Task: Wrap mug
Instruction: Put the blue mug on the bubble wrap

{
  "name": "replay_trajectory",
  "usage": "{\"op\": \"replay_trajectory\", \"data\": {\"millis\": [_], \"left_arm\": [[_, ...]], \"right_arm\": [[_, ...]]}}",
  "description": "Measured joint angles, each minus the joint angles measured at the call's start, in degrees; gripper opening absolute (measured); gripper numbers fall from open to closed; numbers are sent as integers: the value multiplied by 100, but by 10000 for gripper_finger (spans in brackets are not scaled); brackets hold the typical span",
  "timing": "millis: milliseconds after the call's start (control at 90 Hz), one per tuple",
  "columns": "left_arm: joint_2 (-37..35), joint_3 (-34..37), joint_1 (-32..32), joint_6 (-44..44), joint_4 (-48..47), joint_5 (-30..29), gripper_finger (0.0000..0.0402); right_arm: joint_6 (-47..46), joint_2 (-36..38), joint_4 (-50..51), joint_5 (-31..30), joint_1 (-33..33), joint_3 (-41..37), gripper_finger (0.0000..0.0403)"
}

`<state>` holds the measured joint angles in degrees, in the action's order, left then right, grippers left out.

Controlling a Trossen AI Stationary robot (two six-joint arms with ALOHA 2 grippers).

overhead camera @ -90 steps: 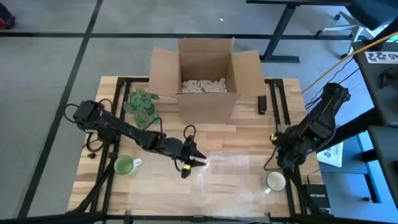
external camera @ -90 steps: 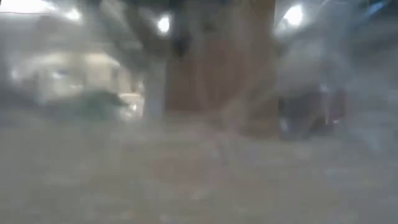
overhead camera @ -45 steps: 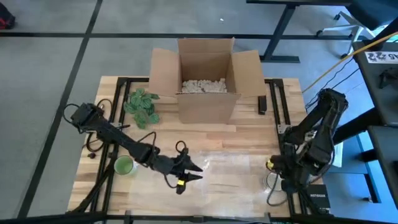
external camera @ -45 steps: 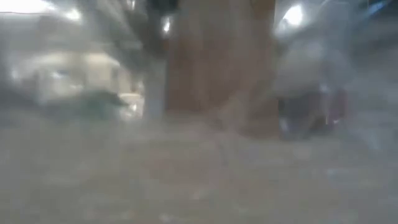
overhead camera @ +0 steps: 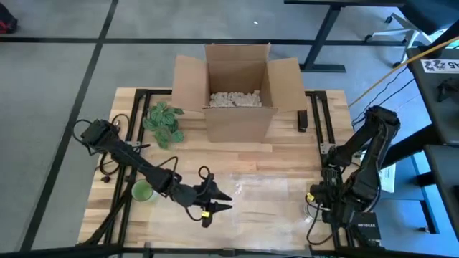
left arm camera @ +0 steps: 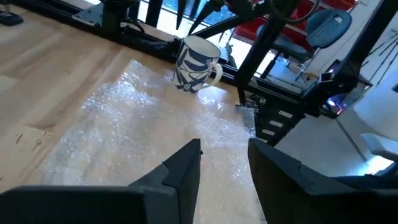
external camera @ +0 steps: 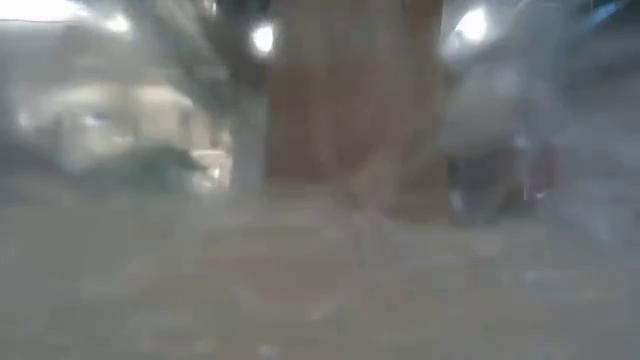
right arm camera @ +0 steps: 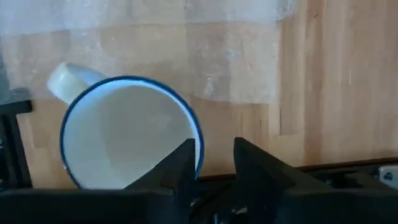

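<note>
A white mug [right arm camera: 127, 134] with a blue rim and a side handle stands upright at the near right of the table, its base on the wood beside a clear bubble-wrap sheet [overhead camera: 265, 195]. The sheet lies flat on the table. My right gripper [right arm camera: 211, 155] is open above the mug, pointing down. One finger is over the mug's mouth and the other is outside its wall. In the high view this gripper [overhead camera: 315, 204] hides the mug. My left gripper [overhead camera: 221, 201] is open and hovers by the sheet's left edge [left arm camera: 137, 124], holding nothing. My right gripper comes from above with its fingers on either side of the mug's rim [right arm camera: 198, 144], on the side away from the handle. I cannot tell whether either finger touches the rim. The mug stands upright on the table.
An open cardboard box [overhead camera: 237, 93] with packing fill stands at the far middle, with a green plant [overhead camera: 163, 118] to its left. A green mug [overhead camera: 142, 190] stands at the near left beside my left arm. A small dark object [overhead camera: 303, 120] lies right of the box.
My right gripper has gone toward the table's near edge and down over the white mug, which it now hides in the high view. My left gripper has drawn back toward the near left, off the bubble wrap's left edge. The sheet has stayed flat.
</note>
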<state>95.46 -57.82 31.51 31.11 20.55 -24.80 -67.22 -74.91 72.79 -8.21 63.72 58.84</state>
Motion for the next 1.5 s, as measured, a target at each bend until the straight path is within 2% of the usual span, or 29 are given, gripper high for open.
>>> {"op": "replay_trajectory", "data": {"millis": [544, 778, 867, 1011, 1311, 1500], "left_arm": [[0, 0, -2, 0, -9, 0, 117], [0, 2, 23, 0, -12, 0, 117], [0, 2, 41, 0, -11, 2, 117], [0, 2, 46, 2, -10, 2, 117], [0, 2, 44, 0, -14, 2, 117], [0, 2, 50, -161, -25, 2, 117]], "right_arm": [[9, 4, -469, 88, 0, -382, 94], [-154, 4, -935, 380, -11, -758, 93], [-172, 4, -980, 375, -19, -796, 74], [-88, 8, -1002, 427, -125, -794, 12], [0, 125, -961, 573, -350, -789, 4], [2, 212, -270, 541, -388, -298, 2]]}}
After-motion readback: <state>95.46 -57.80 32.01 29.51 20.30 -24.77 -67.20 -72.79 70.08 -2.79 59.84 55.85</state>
